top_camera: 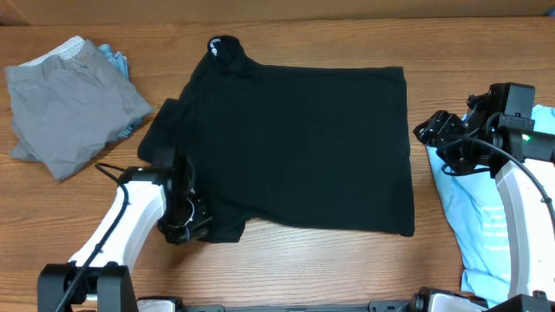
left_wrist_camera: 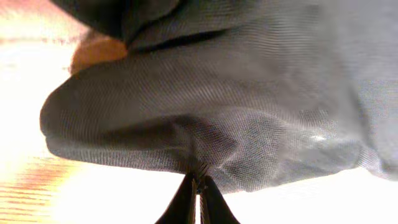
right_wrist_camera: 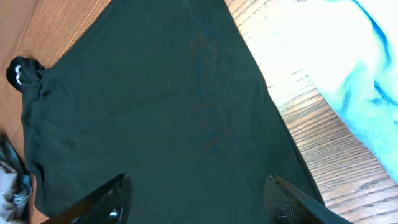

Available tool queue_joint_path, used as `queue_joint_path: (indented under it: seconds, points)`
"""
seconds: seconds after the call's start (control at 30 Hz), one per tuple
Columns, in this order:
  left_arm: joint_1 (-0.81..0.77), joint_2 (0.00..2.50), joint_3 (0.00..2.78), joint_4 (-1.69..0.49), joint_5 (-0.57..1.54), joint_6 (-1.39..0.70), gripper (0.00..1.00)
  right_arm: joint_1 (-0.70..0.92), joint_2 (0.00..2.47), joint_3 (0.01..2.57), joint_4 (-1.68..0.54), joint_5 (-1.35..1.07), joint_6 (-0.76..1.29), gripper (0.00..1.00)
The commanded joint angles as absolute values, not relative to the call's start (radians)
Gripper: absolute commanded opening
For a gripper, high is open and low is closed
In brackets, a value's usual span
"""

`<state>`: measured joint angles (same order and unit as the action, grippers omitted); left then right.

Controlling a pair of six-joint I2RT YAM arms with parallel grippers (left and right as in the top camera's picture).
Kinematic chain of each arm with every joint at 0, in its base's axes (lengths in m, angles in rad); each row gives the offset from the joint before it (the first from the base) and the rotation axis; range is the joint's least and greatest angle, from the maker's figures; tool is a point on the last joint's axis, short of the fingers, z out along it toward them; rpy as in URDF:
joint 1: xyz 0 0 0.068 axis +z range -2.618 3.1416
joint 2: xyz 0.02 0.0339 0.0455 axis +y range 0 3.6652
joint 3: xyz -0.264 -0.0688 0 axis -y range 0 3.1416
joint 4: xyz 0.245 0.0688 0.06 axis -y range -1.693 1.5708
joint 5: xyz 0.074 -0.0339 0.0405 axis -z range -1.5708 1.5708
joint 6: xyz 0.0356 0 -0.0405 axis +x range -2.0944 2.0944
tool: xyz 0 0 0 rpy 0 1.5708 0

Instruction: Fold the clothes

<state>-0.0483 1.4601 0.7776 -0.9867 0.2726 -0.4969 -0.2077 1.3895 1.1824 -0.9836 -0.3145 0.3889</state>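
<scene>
A black T-shirt [top_camera: 295, 143] lies spread on the wooden table, collar at the upper left. My left gripper [top_camera: 184, 217] sits at the shirt's lower left corner. In the left wrist view its jaws [left_wrist_camera: 199, 180] are shut, pinching the edge of the dark fabric [left_wrist_camera: 217, 112]. My right gripper [top_camera: 434, 134] hovers just off the shirt's right edge. In the right wrist view its jaws [right_wrist_camera: 199, 193] are wide open and empty above the black shirt [right_wrist_camera: 161, 106].
A folded grey garment [top_camera: 69, 108] with a bit of blue cloth beside it lies at the upper left. A light blue garment [top_camera: 486, 217] lies at the right edge under the right arm, also in the right wrist view [right_wrist_camera: 348, 68].
</scene>
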Motion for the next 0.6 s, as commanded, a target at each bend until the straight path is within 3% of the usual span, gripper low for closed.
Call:
queue_joint_path:
  seconds: [0.0,0.37,0.4,0.47,0.57]
  points:
    - [-0.053,1.438,0.799,-1.01,0.252,-0.448,0.04,-0.206,1.384,1.198,-0.978,-0.315,0.389,0.71]
    - [-0.055,1.438,0.794,-1.064,0.237,-0.433,0.04,-0.206,1.384,1.198,-0.976,-0.315,0.389,0.71]
    - [-0.055,1.438,0.794,-1.069,0.233,-0.433,0.08,-0.206,1.384,1.198,-0.975,-0.315,0.389,0.71]
    - [-0.055,1.438,0.794,-1.072,0.232,-0.433,0.31,-0.206,1.384,1.198,-0.976,-0.315,0.389,0.71]
    - [-0.054,1.438,0.794,-1.085,0.216,-0.432,0.43,-0.206,1.384,1.198,-0.976,-0.315,0.389,0.71]
